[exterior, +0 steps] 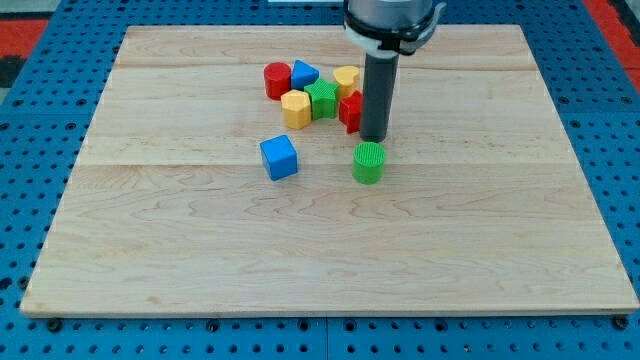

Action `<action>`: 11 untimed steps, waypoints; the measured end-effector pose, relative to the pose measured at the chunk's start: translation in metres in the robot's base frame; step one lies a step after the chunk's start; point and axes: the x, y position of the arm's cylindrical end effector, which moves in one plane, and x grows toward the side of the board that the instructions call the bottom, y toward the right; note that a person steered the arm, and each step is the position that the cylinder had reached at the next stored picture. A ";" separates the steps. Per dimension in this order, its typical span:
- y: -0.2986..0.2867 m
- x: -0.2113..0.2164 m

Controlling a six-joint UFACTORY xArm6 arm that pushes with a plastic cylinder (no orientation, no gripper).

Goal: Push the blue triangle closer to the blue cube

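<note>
The blue triangle [304,74] sits in a cluster of blocks near the view's top centre, touching a red cylinder [277,80] on its left. The blue cube [279,157] stands alone below the cluster, toward the view's bottom left of it. My tip [374,138] rests on the board at the cluster's right side, just right of a red block [350,109] and just above a green cylinder [368,162]. The tip is well to the right of the blue triangle and the blue cube.
The cluster also holds a yellow hexagonal block [296,108], a green block [322,99] and a yellow block [347,78]. The wooden board [320,250] lies on a blue perforated table [40,80].
</note>
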 end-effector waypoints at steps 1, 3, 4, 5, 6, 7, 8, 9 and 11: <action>0.003 -0.037; -0.025 -0.134; -0.093 -0.093; -0.100 -0.045; -0.082 -0.074; -0.117 -0.036; -0.133 0.017; -0.124 -0.012; -0.166 -0.019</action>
